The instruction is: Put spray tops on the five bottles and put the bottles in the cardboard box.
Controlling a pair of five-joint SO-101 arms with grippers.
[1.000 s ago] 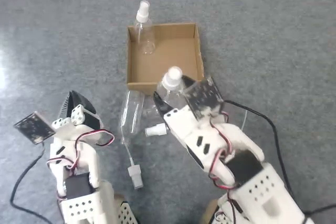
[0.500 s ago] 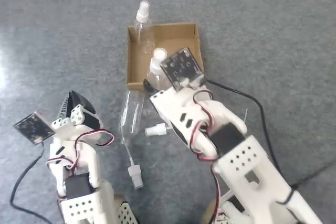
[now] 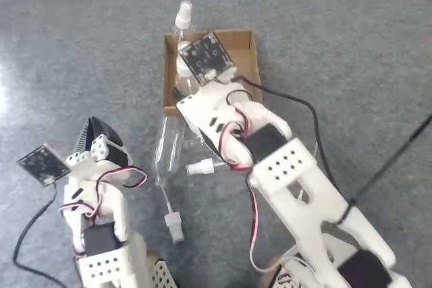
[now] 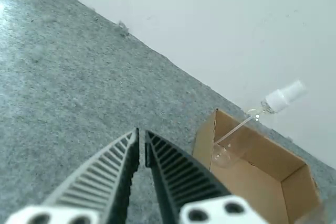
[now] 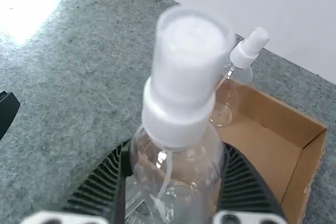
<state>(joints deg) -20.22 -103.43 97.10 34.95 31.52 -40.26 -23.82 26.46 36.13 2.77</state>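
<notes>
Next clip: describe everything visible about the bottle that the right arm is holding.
The bottle is clear and plastic-looking, with a round body, a white spray top fitted on its neck and a thin tube running down inside. It stands upright, clamped at the body between the black ribbed fingers of the right end effector, at the cardboard box; whether it touches the box is unclear.

Left arm [image 3: 94, 204] and right arm [image 3: 297, 173] show white shells, black motors [image 3: 263, 143], red cables [image 3: 233, 148], ribbed, perhaps rubbery fingers [image 4: 173, 166].

Grey felt mat [image 3: 351, 45] (white wall [image 4: 210, 14] behind)
</notes>
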